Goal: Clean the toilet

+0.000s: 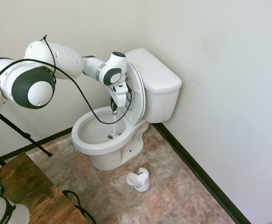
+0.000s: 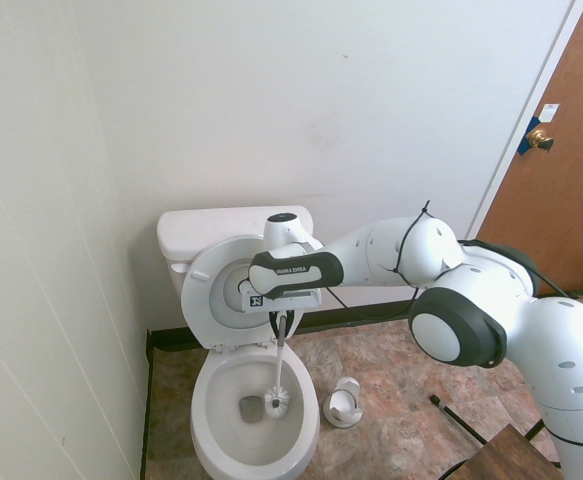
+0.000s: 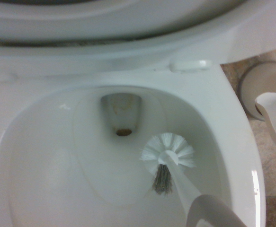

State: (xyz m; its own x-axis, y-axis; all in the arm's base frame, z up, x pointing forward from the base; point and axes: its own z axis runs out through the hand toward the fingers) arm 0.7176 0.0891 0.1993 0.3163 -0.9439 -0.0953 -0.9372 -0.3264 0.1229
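White glossy arm (image 2: 391, 255), rounded link shells with dark grey joint bands and round dark grey caps ringing white discs at the big joints. Forearm link carries a dark grey strip with white lettering, too small to read. Thin black cable (image 1: 80, 91) loops loose along the outside of the arm. Small black-and-white square tag by the wrist. Pincer (image 1: 115, 111) dark, mounted under a white hand block.
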